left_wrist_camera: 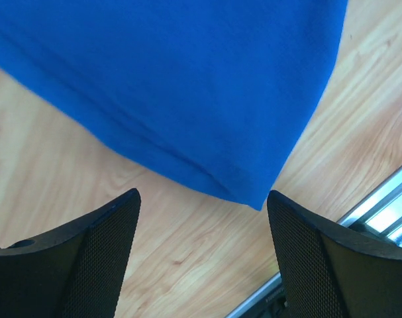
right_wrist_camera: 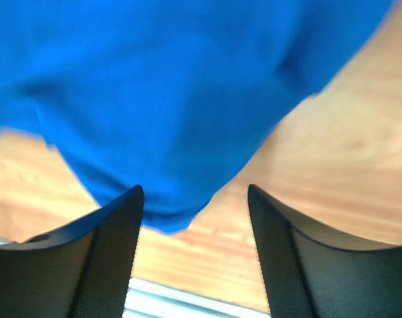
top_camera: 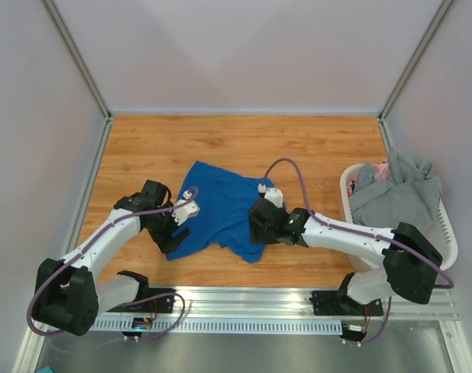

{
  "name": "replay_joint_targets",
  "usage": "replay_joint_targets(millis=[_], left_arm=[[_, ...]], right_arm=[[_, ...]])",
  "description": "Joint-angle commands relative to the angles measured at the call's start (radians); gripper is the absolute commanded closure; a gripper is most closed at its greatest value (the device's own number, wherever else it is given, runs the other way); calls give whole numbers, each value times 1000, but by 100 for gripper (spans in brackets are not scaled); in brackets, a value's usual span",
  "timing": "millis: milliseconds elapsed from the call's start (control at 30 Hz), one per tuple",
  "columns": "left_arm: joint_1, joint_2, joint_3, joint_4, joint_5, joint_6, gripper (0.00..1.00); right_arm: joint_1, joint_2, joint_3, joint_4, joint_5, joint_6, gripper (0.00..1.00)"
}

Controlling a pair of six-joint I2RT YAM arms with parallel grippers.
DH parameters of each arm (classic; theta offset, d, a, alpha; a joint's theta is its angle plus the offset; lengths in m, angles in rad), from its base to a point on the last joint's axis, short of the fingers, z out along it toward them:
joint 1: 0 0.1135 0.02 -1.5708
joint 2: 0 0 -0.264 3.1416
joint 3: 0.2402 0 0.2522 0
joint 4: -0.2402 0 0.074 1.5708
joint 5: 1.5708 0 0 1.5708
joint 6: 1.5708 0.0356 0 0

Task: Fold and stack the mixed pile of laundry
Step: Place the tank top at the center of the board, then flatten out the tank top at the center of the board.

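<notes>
A bright blue garment [top_camera: 220, 206] lies spread on the wooden table. My left gripper [top_camera: 174, 235] hangs over its near left corner. In the left wrist view the gripper [left_wrist_camera: 202, 258] is open, and the blue garment's corner [left_wrist_camera: 250, 189] ends just ahead of the gap, with bare wood between the fingers. My right gripper [top_camera: 256, 231] is at the cloth's near right edge. It is also open [right_wrist_camera: 195, 252], with a blue garment fold [right_wrist_camera: 167, 212] beside its left finger and nothing held. A long grey garment [top_camera: 395, 194] and a bit of pink cloth [top_camera: 382, 169] fill the basket.
A white slotted basket [top_camera: 450, 233] stands at the right edge of the table. A metal rail [top_camera: 282, 299] runs along the near edge by the arm bases. Grey walls close in the left, back and right sides.
</notes>
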Motion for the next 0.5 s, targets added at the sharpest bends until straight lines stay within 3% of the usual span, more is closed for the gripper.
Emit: replay_joint_targets(millis=[0, 100, 267, 300, 333, 367, 433, 467], left_arm=[[-39, 14, -60, 100, -66, 22, 16], [-62, 63, -72, 141, -75, -5, 23], [-114, 129, -97, 195, -109, -35, 52], [-116, 134, -97, 194, -106, -38, 58], [-116, 140, -97, 191, -102, -41, 70], [-116, 140, -95, 191, -99, -45, 78], [-116, 134, -95, 189, -92, -53, 100], [-116, 126, -95, 189, -86, -58, 100]], right_arm=[[69, 56, -31, 68, -102, 69, 39], [74, 120, -51, 151, -189, 83, 46], [72, 139, -88, 134, -197, 112, 45], [74, 133, -100, 154, -205, 122, 51], [72, 117, -115, 168, -208, 128, 59], [72, 110, -132, 188, -208, 131, 78], [68, 85, -129, 179, -178, 129, 98], [65, 74, -120, 158, -158, 125, 100]])
